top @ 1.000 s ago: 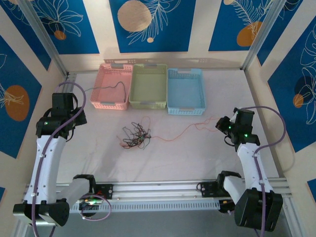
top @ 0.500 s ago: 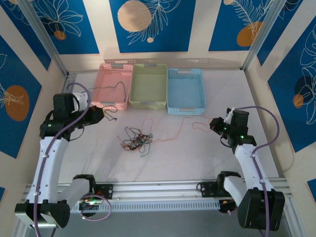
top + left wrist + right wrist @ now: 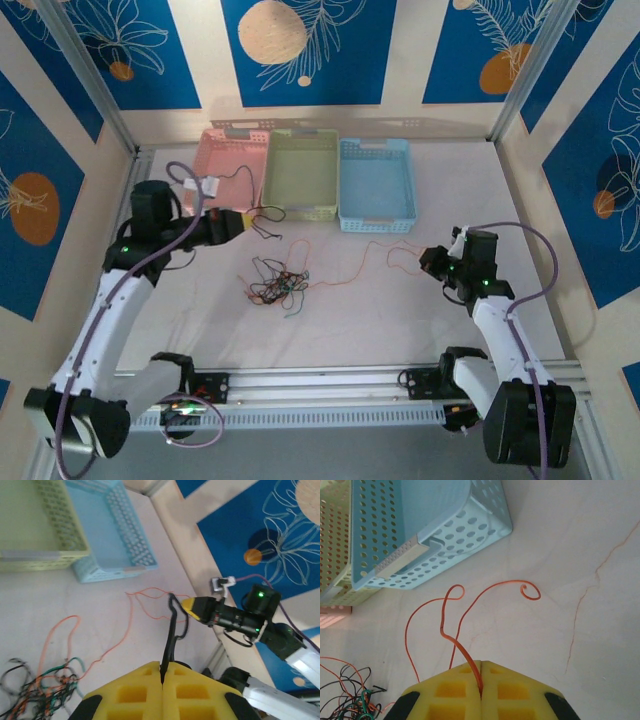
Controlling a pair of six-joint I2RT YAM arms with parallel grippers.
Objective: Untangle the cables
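The left fingers [image 3: 150, 680] are clamped shut on a black cable [image 3: 169, 640]. The right fingers [image 3: 470, 682] pinch an orange cable [image 3: 442, 625]. The tangled cables [image 3: 277, 283] lie on the worktop [image 3: 400, 320], just before the green basket [image 3: 297, 211].

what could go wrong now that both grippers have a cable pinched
1. The right gripper is shut on the orange cable, which seems to run back into the tangle; pulling may drag the whole tangle or tighten its knots.
2. The left gripper appears to pinch the black cable only at its fingertips, so it could slip free when tensioned.
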